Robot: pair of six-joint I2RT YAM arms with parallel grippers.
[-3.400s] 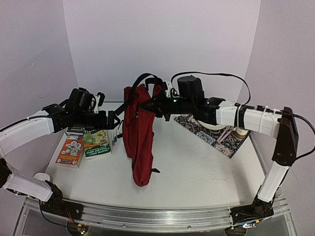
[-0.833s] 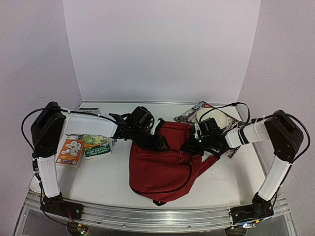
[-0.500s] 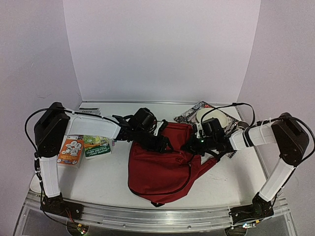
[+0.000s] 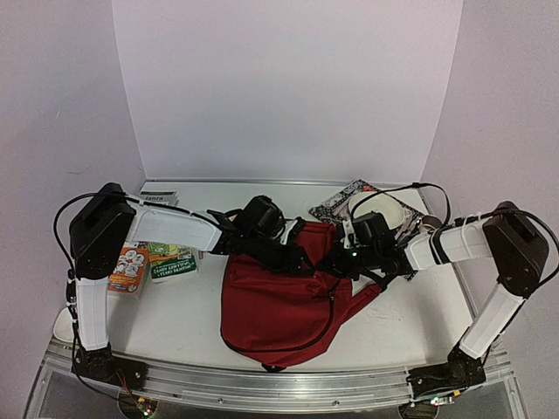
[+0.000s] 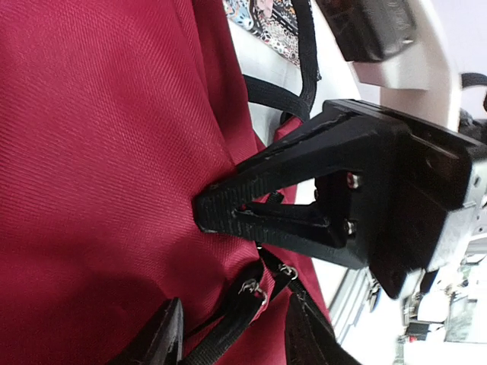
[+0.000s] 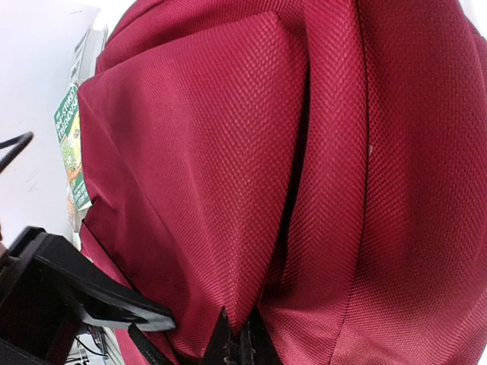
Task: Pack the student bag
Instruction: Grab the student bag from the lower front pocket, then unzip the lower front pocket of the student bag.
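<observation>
Top external view is giving you two booklets (image 4: 148, 262) waiting left of the student bag (image 4: 275, 314), which is lying flat. Your left gripper (image 4: 295, 255) is sitting over the bag's middle, its jaws standing apart around a black zipper pull without pinching it. Just right of it, the right gripper (image 4: 336, 260) is pinching a fold of the bag's red fabric, fully closed. You are readying the bag for opening, I judge; next you are needing the zipper pull pinched and drawn.
</observation>
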